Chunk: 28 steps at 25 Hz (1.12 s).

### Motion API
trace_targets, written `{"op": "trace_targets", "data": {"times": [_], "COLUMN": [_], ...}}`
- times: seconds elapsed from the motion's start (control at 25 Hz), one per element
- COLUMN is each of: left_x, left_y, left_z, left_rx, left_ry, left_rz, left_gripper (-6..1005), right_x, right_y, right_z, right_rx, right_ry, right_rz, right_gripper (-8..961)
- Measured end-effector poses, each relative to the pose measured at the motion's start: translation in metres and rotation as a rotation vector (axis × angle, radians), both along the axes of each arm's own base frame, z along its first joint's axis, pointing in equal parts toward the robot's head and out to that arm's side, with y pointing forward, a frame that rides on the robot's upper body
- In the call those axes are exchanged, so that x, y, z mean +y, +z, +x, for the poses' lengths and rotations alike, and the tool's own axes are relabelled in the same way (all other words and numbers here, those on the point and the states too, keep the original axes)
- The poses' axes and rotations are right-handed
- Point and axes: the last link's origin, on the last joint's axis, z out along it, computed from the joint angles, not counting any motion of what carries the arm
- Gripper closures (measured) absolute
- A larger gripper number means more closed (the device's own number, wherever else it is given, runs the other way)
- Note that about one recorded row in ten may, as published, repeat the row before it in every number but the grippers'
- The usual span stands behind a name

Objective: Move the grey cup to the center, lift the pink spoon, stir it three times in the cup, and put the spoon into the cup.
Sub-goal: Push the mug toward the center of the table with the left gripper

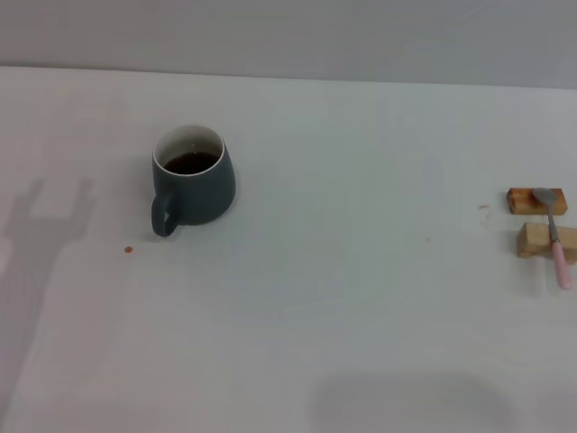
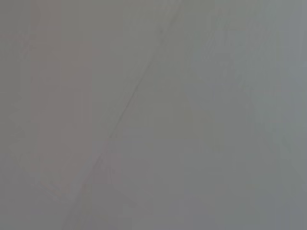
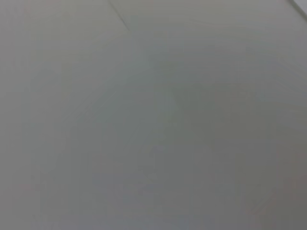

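Grey cup (image 1: 193, 177) left of centre on the bench (image 1: 361, 298), handle toward the near side, reachable. Pink spoon (image 1: 554, 230) far right, propped across two wooden blocks (image 1: 541, 221) for easy pickup. Neither gripper visible; left open, right part open.

A white table (image 1: 361, 298) meets a plain grey wall (image 1: 288, 36), with soft shadows at left.

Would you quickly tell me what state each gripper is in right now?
Left gripper: not in view in any picture, but open.
Right gripper: not in view either, but part open.
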Motion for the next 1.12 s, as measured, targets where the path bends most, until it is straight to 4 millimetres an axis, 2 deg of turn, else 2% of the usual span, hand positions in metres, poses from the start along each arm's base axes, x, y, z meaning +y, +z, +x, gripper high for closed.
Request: {"op": "trace_targets", "data": {"times": [0.52, 0.8, 0.96, 1.12], "left_x": [-0.001, 0.002, 0.012, 0.033], "left_y": [0.0, 0.0, -0.002, -0.012], "left_z": [0.003, 0.001, 0.005, 0.007], "left_rx": [0.011, 0.07, 0.14, 0.202], "left_ry": [-0.023, -0.004, 0.008, 0.034], "left_rz": [0.002, 0.009, 0.007, -0.076], "left_gripper": [252, 255, 257, 258], "right_x": [-0.003, -0.015, -0.019, -0.019], "right_y": [0.001, 0.006, 0.007, 0.007], "right_z": [0.001, 0.008, 0.01, 0.011], "right_rx": [0.002, -0.007, -0.008, -0.009], "right_ry": [-0.009, -0.044, -0.054, -0.055], "right_rz": [0.019, 0.041, 0.045, 0.046], "right_gripper": [304, 306, 305, 304]}}
